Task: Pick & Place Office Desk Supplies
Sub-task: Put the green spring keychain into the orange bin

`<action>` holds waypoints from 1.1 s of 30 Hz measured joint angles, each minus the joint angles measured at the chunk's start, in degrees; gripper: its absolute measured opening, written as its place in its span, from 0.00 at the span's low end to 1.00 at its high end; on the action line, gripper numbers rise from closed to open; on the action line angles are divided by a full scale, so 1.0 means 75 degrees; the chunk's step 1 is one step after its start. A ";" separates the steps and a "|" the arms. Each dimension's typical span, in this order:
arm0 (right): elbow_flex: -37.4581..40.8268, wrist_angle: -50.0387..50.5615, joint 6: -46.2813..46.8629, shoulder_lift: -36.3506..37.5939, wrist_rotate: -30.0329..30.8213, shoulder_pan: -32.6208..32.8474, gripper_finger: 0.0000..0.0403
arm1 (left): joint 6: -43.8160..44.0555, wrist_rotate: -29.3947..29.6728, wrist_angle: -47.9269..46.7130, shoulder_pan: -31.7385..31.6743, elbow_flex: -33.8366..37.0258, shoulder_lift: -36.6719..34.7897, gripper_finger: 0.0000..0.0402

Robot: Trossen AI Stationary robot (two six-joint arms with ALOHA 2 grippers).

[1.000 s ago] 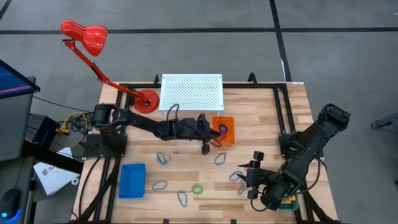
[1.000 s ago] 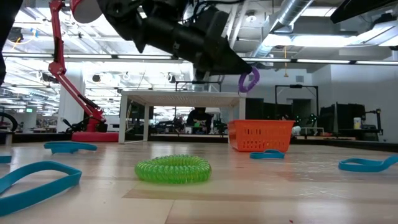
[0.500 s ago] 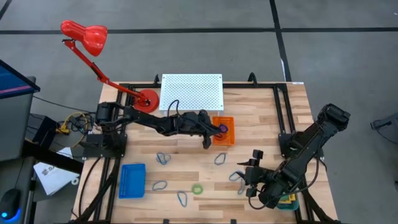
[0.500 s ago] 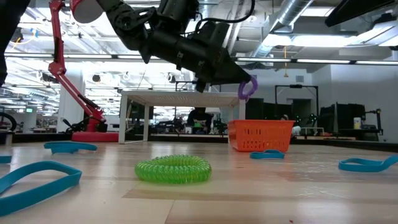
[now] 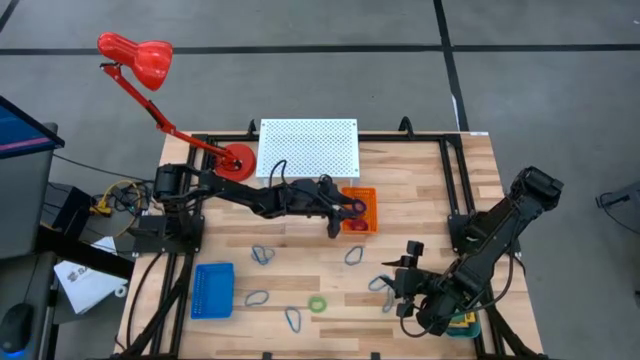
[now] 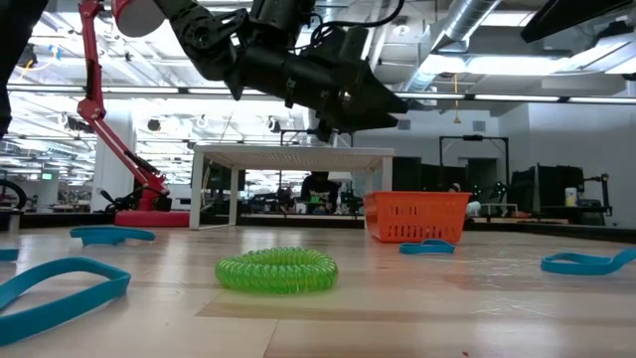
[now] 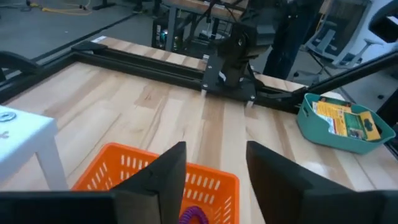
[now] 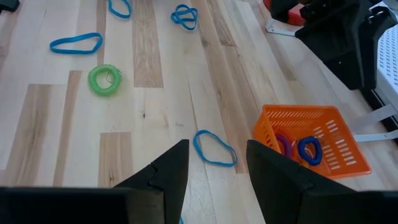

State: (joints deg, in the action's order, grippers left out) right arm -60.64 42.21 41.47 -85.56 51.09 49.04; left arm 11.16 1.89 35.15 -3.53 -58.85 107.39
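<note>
My left gripper (image 7: 214, 158) hangs open just above the orange tray (image 5: 358, 211), reaching it from the table's left (image 6: 383, 104), and holds nothing. A purple ring (image 7: 193, 216) lies in that tray, beside a blue ring (image 8: 309, 149). Near the front right my right gripper (image 8: 214, 155) stands open and empty above the table (image 5: 403, 262). A green ring (image 5: 317, 303) and several blue-grey loops, one of them (image 8: 214, 148) just ahead of the right fingers, lie flat on the wood. A yellow box (image 7: 345, 120) sits in the teal tray (image 7: 311, 121).
A white perforated stand (image 5: 308, 148) stands right behind the orange tray. The red lamp's base (image 5: 236, 162) is at the far left, and a blue tray (image 5: 212, 290) lies at the near left. Black frame rails (image 5: 455, 180) run along the table's edges.
My left gripper has swung a little toward the far edge, over the orange tray, and has opened. The purple ring that hung from its fingertips has dropped away into the tray. My right arm has kept still.
</note>
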 joint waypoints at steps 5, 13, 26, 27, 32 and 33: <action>0.0000 0.0054 0.0026 0.0003 -0.0010 0.0009 0.39 | 0.0384 -0.0818 -0.0454 0.0000 0.0000 -0.0148 0.42; 0.0000 0.0156 0.0295 0.0000 -0.0052 0.0169 0.39 | 0.0956 -0.2241 -0.4375 0.0775 0.0003 -0.1204 0.43; 0.0000 0.0068 0.0481 0.0003 -0.0026 0.0245 0.39 | 0.3970 -0.0270 -0.7263 0.3841 0.0006 -0.2720 0.42; 0.0000 0.0076 0.0481 0.0002 -0.0026 0.0245 0.39 | 0.4110 -0.0181 -0.7198 0.4025 0.0002 -0.2651 0.42; 0.0000 0.0077 0.0473 0.0002 -0.0003 0.0195 0.39 | 0.4175 0.0354 -0.5920 0.4575 0.0003 -0.1875 0.42; 0.0000 0.0081 0.0474 0.0003 -0.0003 0.0166 0.39 | 0.4126 0.0418 -0.5627 0.4585 -0.0003 -0.1635 0.42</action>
State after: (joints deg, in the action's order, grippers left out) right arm -60.64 42.82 45.03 -85.54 51.07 50.28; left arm 42.11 5.03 -7.05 30.86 -58.87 95.13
